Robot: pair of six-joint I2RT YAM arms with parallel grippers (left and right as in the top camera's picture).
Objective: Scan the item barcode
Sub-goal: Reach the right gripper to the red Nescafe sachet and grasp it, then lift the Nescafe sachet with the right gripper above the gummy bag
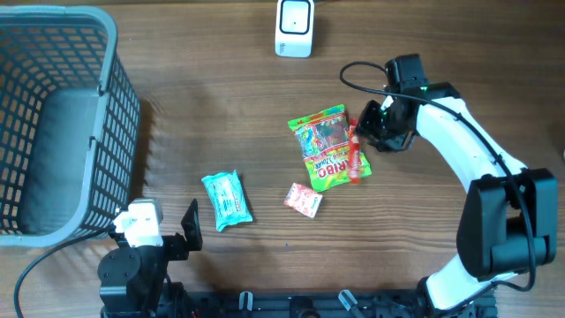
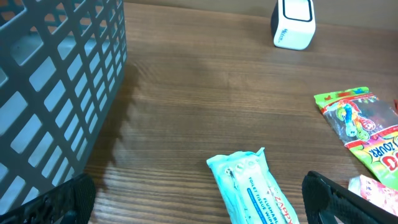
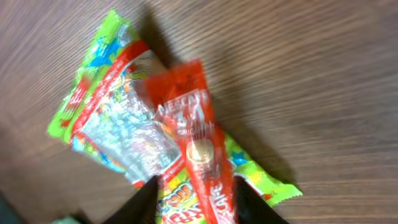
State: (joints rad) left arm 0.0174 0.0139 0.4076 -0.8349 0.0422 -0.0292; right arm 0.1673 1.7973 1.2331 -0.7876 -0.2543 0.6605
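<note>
A red stick packet (image 1: 354, 152) is in the air above a green Haribo candy bag (image 1: 328, 147) right of the table's middle. My right gripper (image 1: 362, 132) hovers over them. In the right wrist view the red stick packet (image 3: 199, 143) runs between the two dark fingers of the right gripper (image 3: 202, 208), which stands open, with a gap showing on the left side. The white barcode scanner (image 1: 294, 26) stands at the far edge. My left gripper (image 1: 166, 231) rests wide open at the near left with nothing in it, its fingertips (image 2: 68, 202) just short of a teal wipes pack (image 2: 255, 186).
A grey plastic basket (image 1: 124, 115) fills the left side, its wall (image 2: 50, 81) close to the left gripper. The teal wipes pack (image 1: 226, 200) and a small pink packet (image 1: 303, 200) lie near the front middle. The scanner (image 2: 294, 25) shows far off in the left wrist view.
</note>
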